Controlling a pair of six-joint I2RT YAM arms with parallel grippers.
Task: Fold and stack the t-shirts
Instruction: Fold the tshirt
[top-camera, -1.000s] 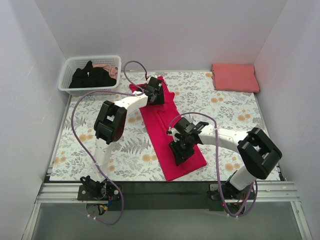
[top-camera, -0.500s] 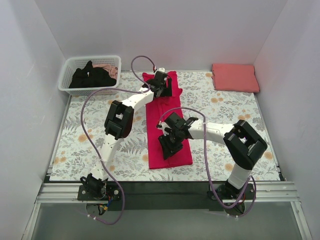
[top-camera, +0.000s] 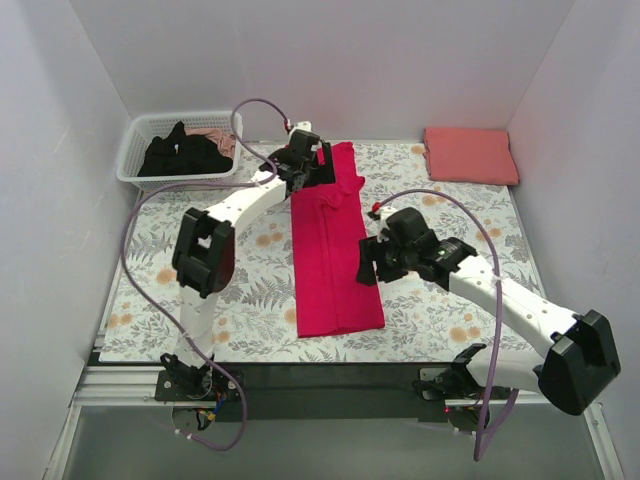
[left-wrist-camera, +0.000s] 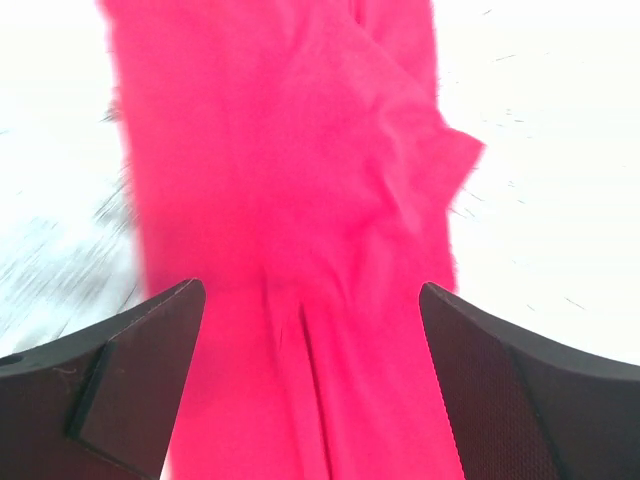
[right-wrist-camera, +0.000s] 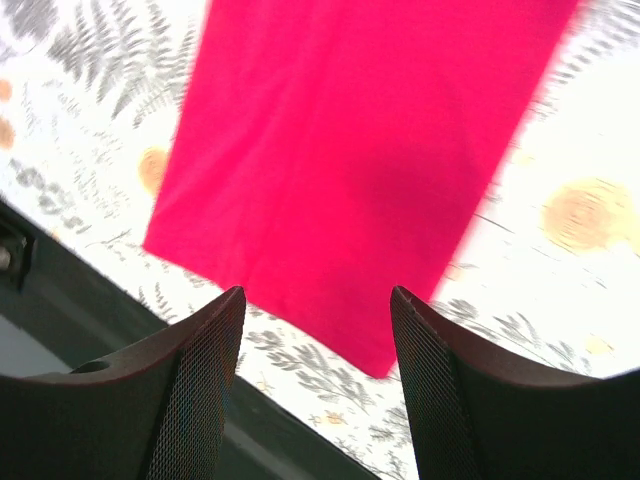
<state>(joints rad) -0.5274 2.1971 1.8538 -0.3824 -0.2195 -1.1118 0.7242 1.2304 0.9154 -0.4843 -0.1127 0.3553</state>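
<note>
Crimson t-shirt (top-camera: 332, 262) lies folded lengthwise on floral cloth (top-camera: 262, 292).

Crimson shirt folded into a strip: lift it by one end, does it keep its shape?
Probably not. The crimson shirt lies flat with soft creases and a sleeve flap poking out, so likely floppy: it would drape and unfold. Looks thin, probably light. Pushed, it would likely bunch on the floral cloth rather than slide whole.

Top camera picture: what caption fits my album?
Left gripper and right gripper, both open, hover by a crimson t-shirt folded lengthwise on floral cloth.
</note>
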